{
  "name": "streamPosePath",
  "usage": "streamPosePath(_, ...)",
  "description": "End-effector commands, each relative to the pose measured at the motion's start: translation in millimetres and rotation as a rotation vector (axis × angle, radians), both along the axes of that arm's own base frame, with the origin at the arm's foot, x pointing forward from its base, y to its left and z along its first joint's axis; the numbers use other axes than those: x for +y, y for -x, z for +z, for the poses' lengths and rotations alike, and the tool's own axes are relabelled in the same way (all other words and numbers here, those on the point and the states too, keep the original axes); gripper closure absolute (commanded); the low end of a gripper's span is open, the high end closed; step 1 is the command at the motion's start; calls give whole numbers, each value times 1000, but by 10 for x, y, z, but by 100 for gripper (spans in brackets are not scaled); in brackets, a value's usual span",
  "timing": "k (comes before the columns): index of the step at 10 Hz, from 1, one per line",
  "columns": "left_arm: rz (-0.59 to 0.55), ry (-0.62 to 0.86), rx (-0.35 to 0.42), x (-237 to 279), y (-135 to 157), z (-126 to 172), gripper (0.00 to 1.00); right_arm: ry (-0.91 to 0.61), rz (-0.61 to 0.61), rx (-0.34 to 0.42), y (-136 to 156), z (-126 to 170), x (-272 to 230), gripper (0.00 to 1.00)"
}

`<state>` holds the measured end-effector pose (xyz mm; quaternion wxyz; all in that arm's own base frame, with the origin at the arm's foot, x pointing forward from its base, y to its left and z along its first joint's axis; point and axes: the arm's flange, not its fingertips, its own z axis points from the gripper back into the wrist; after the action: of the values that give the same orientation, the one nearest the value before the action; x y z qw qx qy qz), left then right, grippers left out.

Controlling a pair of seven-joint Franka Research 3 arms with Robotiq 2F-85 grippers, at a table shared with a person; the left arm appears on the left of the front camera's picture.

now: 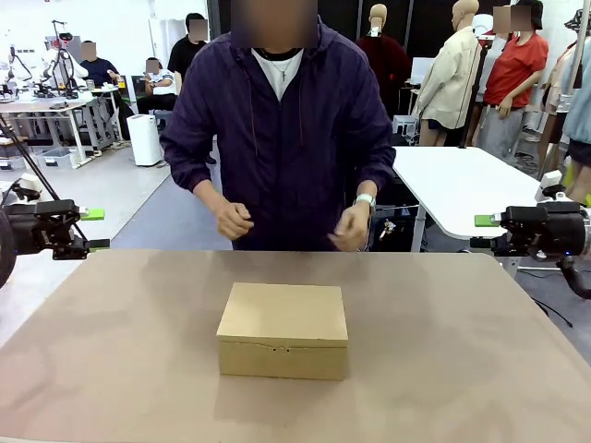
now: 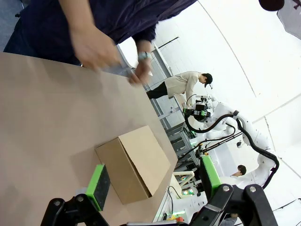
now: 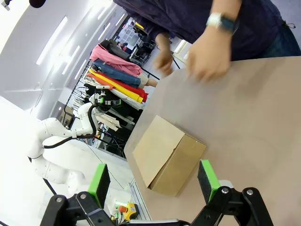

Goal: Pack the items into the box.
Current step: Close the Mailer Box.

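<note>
Surface (image 1: 480, 351): tan top, wide and bare on both sides of the box, with free room to its near edge and its far edge.
Box (image 1: 283, 329): brown cardboard, sitting mid-surface, flap lid down flat, so its contents can't be made out. Well apart from every edge.
Left claw (image 1: 94, 229): parked off the surface's left edge, green pads spread wide, holding nothing. In its own wrist view (image 2: 155, 181) the box (image 2: 134, 168) sits ahead between the two pads.
Right claw (image 1: 486, 232): parked off the right edge, jaws wide as well, nothing between them. Its wrist view (image 3: 155, 181) looks across bare surface to the box (image 3: 168, 155).
Person's hands: both loosely curled at the far edge, left-of-picture hand (image 1: 233, 220) and right-of-picture hand (image 1: 352, 227) with a wristwatch (image 1: 366, 198), raised clear of the box, not touching it.
</note>
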<state>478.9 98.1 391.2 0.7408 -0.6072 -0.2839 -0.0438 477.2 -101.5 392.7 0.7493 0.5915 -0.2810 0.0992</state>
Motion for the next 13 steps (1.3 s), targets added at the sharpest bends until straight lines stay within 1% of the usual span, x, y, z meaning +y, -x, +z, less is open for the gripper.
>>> streamPosePath(1, -9, -12, 1, 14, 20, 41, 0, -10, 1, -5, 8, 40, 5, 0)
streamPosePath(13, -9, -12, 1, 14, 20, 41, 0, -10, 1, -5, 8, 40, 5, 0)
